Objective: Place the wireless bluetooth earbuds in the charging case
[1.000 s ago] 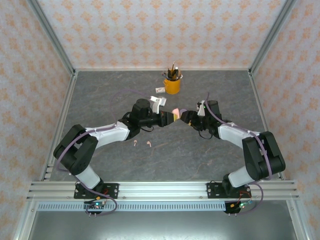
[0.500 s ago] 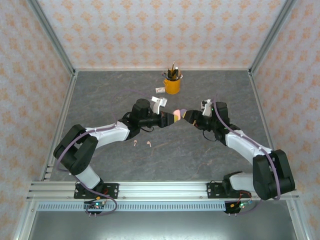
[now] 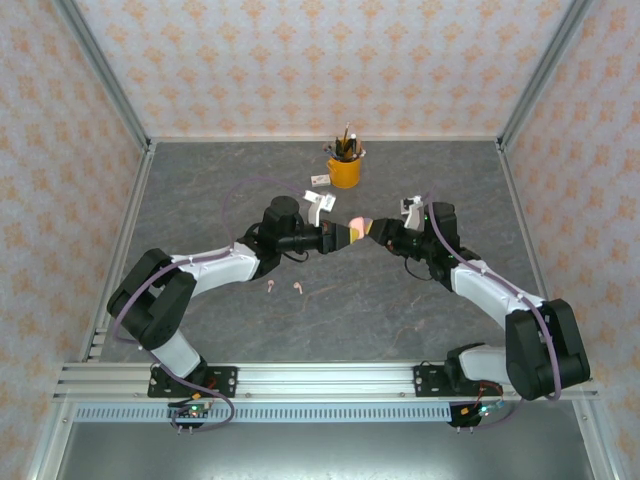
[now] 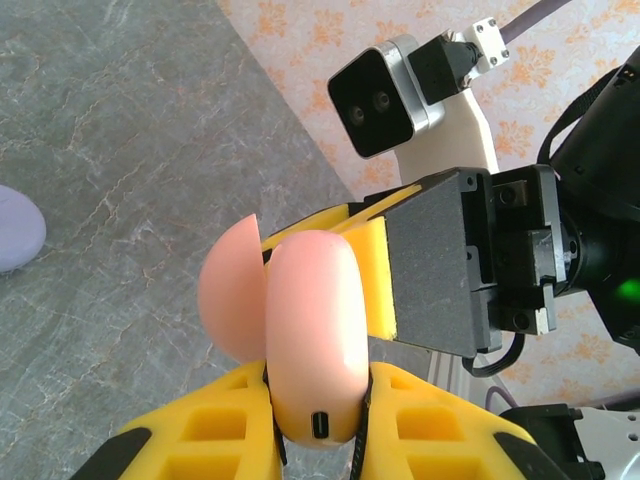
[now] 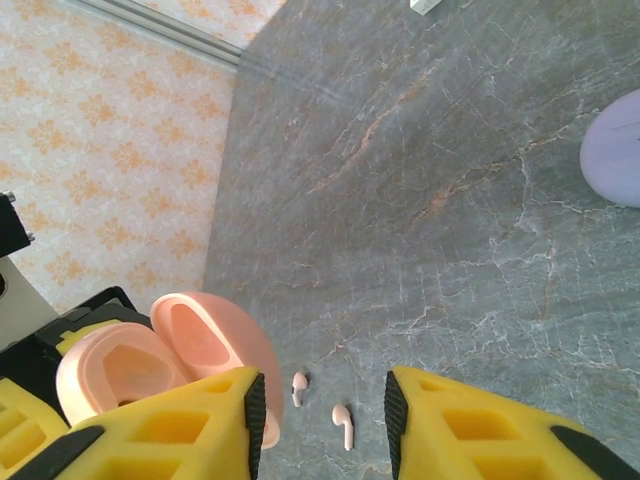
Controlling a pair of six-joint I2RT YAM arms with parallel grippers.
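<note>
My left gripper [image 4: 318, 400] is shut on a pale pink round charging case [image 4: 312, 330], held above the table with its lid [image 4: 228, 290] swung open. In the top view the left gripper [image 3: 340, 235] and the right gripper [image 3: 378, 232] meet at mid-table, with the case [image 3: 352, 226] between them. My right gripper [image 5: 325, 400] stands open, nothing between its fingers; one finger [image 5: 190, 420] lies against the open case [image 5: 200, 340]. Two pale pink earbuds [image 5: 298, 386] [image 5: 343, 424] lie on the grey table below, also seen from the top [image 3: 271, 287] [image 3: 298, 288].
A lilac round case [image 5: 615, 150] rests on the table near the grippers, at the left edge of the left wrist view [image 4: 15, 228]. A yellow cup of pens [image 3: 344, 168] and a small white item [image 3: 320, 181] stand at the back. Patterned walls enclose the table.
The right arm swung its elbow outward and brought its gripper up against the held case, its jaws narrowing. The left arm and the case stayed put.
</note>
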